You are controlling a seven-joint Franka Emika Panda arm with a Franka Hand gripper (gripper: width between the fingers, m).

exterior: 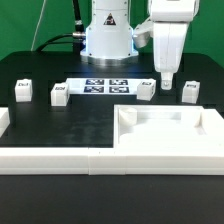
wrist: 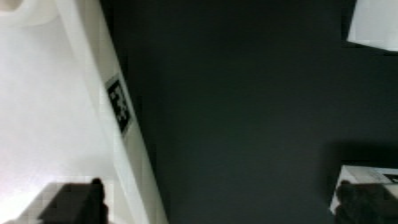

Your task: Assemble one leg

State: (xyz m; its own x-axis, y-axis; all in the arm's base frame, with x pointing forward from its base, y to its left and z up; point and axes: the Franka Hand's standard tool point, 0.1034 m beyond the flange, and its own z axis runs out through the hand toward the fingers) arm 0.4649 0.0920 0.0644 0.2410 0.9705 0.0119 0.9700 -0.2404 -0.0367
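Exterior view: claw (exterior: pixel 168 81) hangs spread between two legs (exterior: pixel 146 88) (exterior: pixel 189 92), touching neither.

Claw (exterior: pixel 168 82) over a gap, leg (exterior: pixel 146 89) one side, second leg (exterior: pixel 189 92) the other — tray (exterior: pixel 165 140) close by

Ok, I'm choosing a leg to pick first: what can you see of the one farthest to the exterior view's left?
The leg is a small white block, plastic-looking, with a dark marker tag on its top face. It sits flat on the black table, apart from the next leg; nothing but the table touches it.
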